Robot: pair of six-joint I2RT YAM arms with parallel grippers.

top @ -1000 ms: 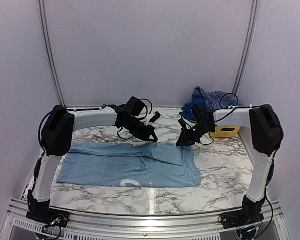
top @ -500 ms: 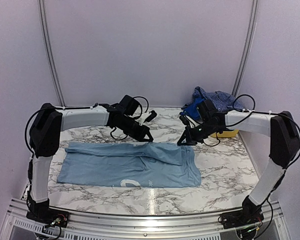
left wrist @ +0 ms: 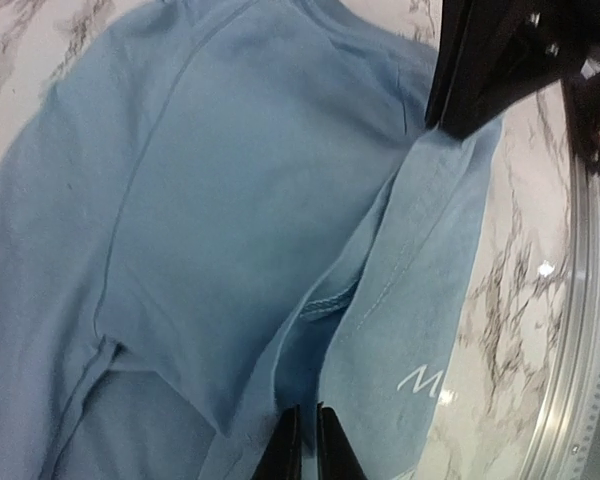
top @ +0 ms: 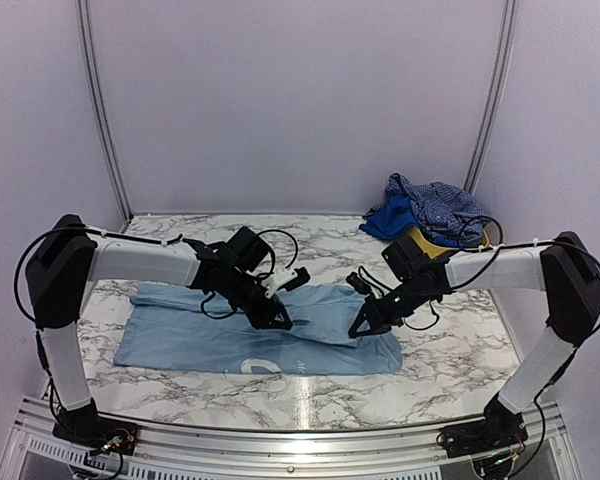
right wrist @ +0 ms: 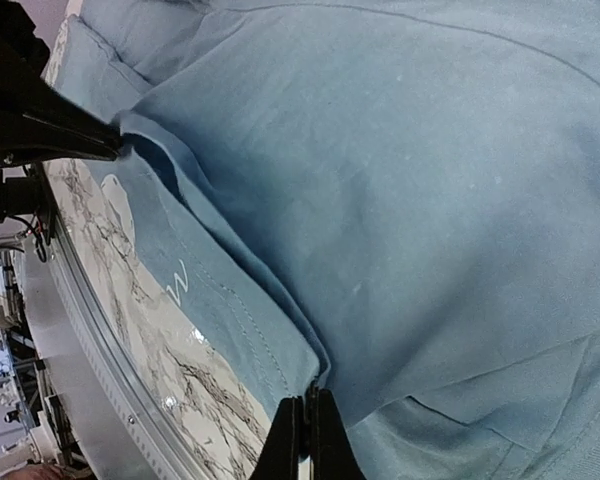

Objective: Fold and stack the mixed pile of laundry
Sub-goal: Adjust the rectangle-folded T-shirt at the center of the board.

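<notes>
The pale sky-blue T-shirt (top: 180, 335) lies spread on the marble table (top: 450, 345), its white print (top: 255, 366) near the front hem. My left gripper (top: 283, 322) is shut on a fold of the shirt near its middle; the left wrist view shows the cloth (left wrist: 230, 180) pinched between the tips (left wrist: 303, 445). My right gripper (top: 358, 330) is shut on the same folded edge further right, as the right wrist view shows (right wrist: 302, 428). The rest of the laundry pile, a navy-and-white checked shirt (top: 435, 198) and a royal-blue piece (top: 388, 216), sits at the back right.
A small yellow basket (top: 448, 243) stands under the checked shirt, mostly hidden by the right arm. A metal rail (top: 300, 420) runs along the table's near edge. Pale walls close the back and both sides.
Both grippers have moved from the shirt's far edge toward the near side, drawing the upper layer of the shirt over with them. The right gripper has closed.
</notes>
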